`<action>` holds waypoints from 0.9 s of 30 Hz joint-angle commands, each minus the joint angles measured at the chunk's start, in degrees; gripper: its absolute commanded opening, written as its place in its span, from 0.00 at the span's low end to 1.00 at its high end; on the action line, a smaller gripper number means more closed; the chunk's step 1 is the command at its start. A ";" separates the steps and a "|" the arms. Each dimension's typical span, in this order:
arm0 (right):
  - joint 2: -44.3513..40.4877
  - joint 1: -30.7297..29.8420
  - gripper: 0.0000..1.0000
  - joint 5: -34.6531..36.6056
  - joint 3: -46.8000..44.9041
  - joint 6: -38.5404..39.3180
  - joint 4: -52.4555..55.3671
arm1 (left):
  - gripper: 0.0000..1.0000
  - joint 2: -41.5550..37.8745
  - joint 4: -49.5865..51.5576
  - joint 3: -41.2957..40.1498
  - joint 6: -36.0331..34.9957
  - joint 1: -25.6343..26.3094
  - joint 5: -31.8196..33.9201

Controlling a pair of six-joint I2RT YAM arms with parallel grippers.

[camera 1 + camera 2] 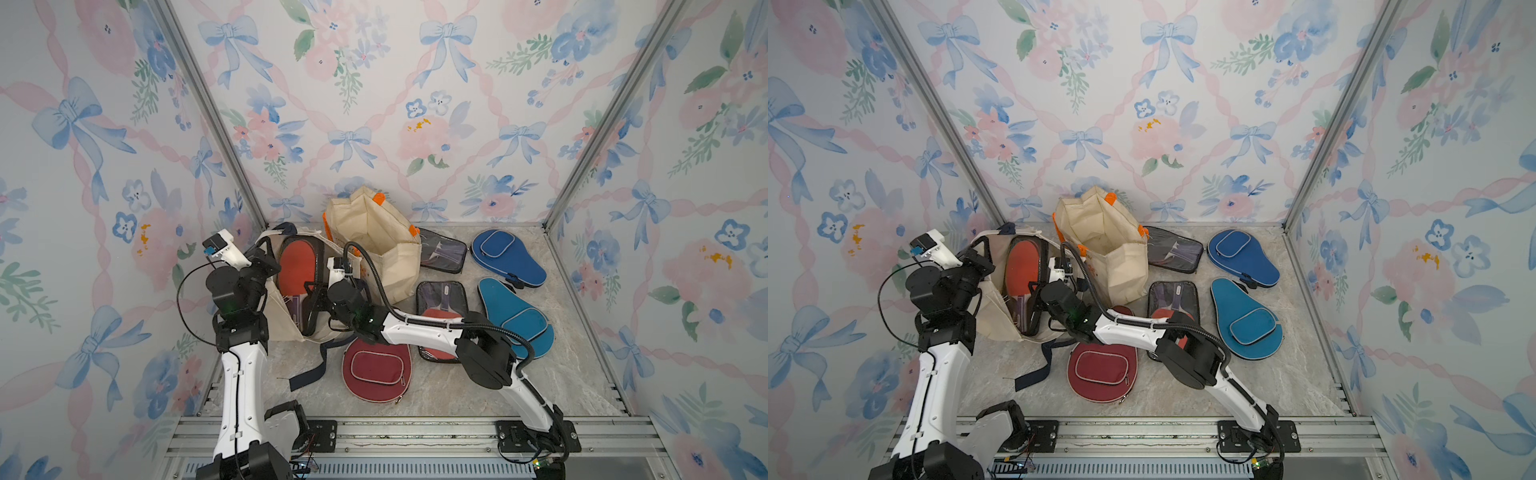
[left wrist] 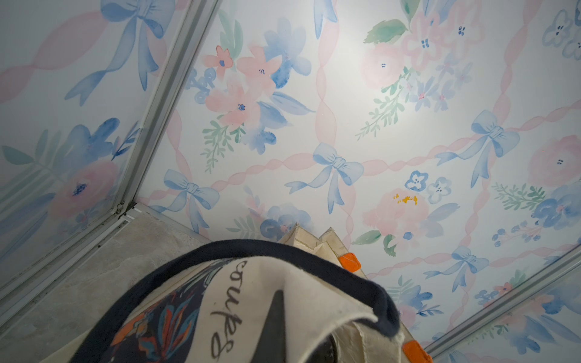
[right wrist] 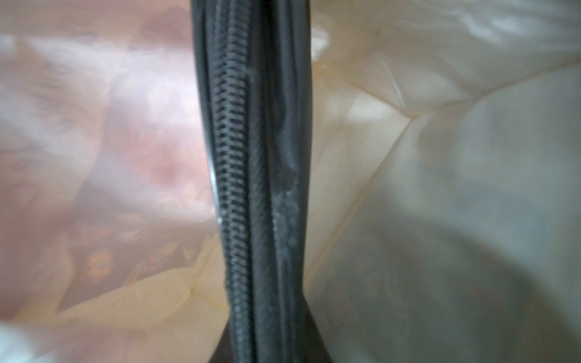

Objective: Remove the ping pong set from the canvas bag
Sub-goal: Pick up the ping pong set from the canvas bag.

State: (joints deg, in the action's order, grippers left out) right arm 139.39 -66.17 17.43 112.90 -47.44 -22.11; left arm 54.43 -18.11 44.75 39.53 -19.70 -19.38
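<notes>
My left claw is pinched shut on the rim of the cream canvas bag with navy straps. The bag lies slumped open on the grey marbled worktop. The ping pong set, a clear black-zipped case holding a red paddle, sits inside and shows through the bag's mouth. My right claw is at the case's black zip edge and grips it. Just right stands an upright cream canvas bag with orange handles. In front lies a dark red round case, and beyond lie a royal blue paddle case and a teal paddle case.
</notes>
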 commanded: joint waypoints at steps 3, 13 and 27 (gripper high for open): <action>-7.13 -1.38 0.06 3.06 -4.29 6.29 -12.50 | 0.00 -1.38 -5.22 0.01 0.64 -1.25 0.64; -15.32 -1.77 0.05 5.39 -14.17 11.14 -19.49 | 0.00 -1.02 -5.26 -0.50 1.09 -3.12 1.97; -31.72 -1.77 0.03 7.46 -31.69 19.20 -28.70 | 0.00 0.23 -4.63 -0.89 1.04 -5.56 3.95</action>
State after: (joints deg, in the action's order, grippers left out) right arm 112.46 -67.61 22.85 82.50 -30.79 -40.16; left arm 54.61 -19.22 44.14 40.16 -24.60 -16.51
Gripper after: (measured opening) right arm 0.135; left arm 0.071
